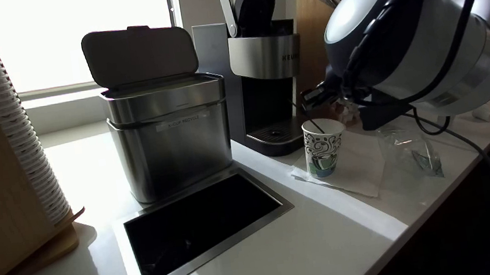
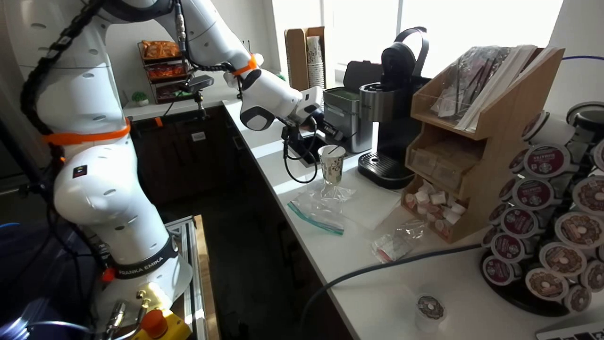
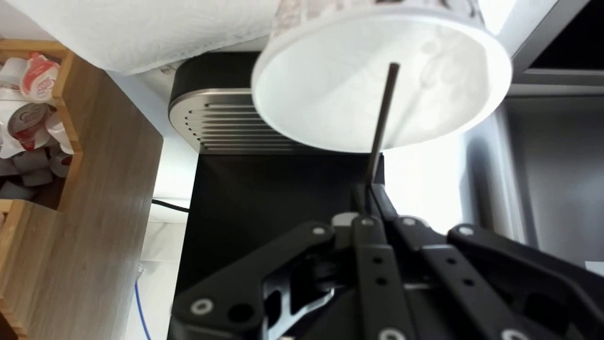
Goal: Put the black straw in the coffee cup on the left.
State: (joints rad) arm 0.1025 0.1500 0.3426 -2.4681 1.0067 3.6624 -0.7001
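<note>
Your tool (image 3: 369, 192) pinches the black straw (image 3: 383, 113) near the centre of the wrist view, its free end angled inside the cup (image 3: 347, 89) at upper centre, presumably so release drops it in.

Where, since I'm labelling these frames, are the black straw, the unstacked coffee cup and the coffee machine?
Black straw (image 3: 382, 115): wrist view, midway along its visible length.
Coffee cup (image 1: 324, 150): in an exterior view, on its patterned outer wall.
Coffee machine (image 1: 262, 58): in an exterior view, on its silver front.
</note>
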